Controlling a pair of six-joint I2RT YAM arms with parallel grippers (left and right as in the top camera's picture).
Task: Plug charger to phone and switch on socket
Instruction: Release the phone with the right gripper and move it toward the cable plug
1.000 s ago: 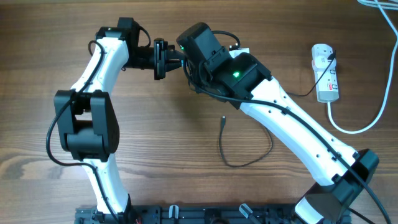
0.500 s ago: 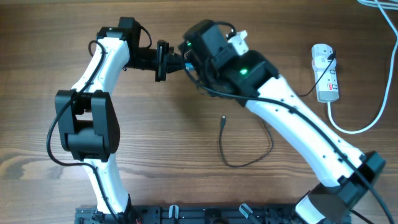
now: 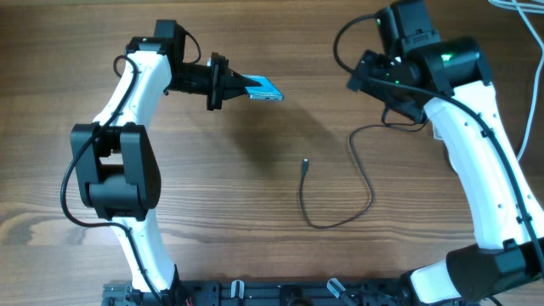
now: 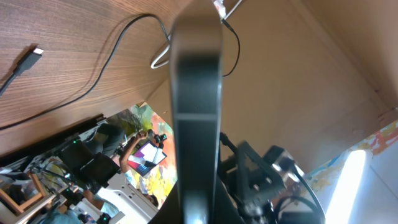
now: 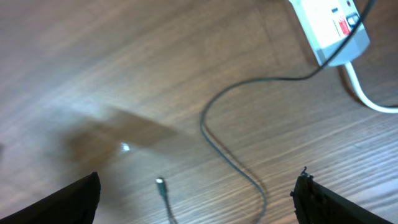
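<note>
left gripper [image 3: 236, 84] pinches the phone [image 3: 265, 89] by one end above the counter [image 3: 212, 204]; right gripper [image 5: 199, 199] hangs spread and empty over the charger [image 3: 303, 164], whose tip lies loose. such an end grip may let the phone twist when the plug pushes in

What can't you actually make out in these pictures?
Socket: the right arm covers it overhead; the right wrist view cuts it at the top edge, switch blurred.
Phone port: too small overhead; left wrist view shows only a blurred dark edge.
Charger tip: tiny overhead, blurred from right wrist.
</note>
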